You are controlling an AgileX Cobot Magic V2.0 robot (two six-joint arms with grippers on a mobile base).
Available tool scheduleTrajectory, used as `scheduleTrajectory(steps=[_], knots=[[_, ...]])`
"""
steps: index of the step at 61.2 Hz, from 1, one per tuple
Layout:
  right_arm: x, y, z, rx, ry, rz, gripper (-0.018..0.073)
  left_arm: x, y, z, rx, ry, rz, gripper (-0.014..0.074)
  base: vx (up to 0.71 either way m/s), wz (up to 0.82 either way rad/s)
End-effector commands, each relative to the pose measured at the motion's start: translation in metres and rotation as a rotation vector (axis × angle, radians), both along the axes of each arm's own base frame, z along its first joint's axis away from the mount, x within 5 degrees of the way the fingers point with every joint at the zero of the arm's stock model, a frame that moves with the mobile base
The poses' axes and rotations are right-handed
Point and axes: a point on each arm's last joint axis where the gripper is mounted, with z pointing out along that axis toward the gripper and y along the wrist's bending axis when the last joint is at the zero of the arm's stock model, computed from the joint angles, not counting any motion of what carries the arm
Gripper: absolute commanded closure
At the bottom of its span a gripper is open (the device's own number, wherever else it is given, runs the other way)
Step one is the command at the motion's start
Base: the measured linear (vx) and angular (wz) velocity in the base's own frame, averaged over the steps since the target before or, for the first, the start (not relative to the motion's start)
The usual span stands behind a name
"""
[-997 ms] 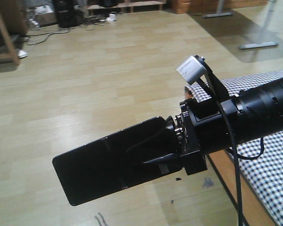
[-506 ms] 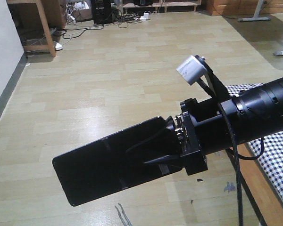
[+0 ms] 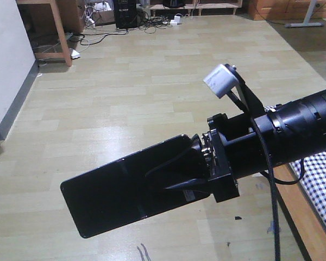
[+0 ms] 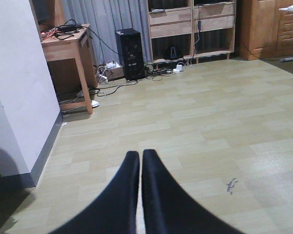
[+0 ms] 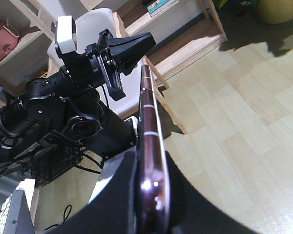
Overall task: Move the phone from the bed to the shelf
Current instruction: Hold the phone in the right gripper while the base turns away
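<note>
The phone, a glossy black slab, juts out to the left over the wood floor with my right gripper shut on its near end. In the right wrist view the phone stands edge-on between the two fingers, showing its pinkish rim. The gingham bed shows only at the right edge, behind the arm. A light-wood shelf stands beyond the phone's tip. My left gripper is shut and holds nothing; it also shows beside the phone as a black wedge.
A white wall runs along the left. A wooden desk, a black computer tower and loose cables line the far wall. The bed's wooden frame lies low at the right.
The floor and bed have slid to the right in the front view, and the white wall has come in at the left. The right arm and phone keep the same pose.
</note>
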Motion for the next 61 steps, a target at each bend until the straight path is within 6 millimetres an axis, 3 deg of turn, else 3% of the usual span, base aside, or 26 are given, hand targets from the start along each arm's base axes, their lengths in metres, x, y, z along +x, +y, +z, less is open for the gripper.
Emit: scheduleTrajectory(steps=[1,61], knots=[[-0.0118,0.0002,0.0225,0.106,0.002,0.058,0.056,-0.0009,-0.0005,0.0155,-0.009,-0.103,-0.006,0.0596,0.14,0.05],[-0.0118,0.0002,0.0225,0.106,0.002,0.058,0.056,-0.0009,-0.0005,0.0155,-0.009,-0.103,-0.006,0.0596,0.3,0.04]])
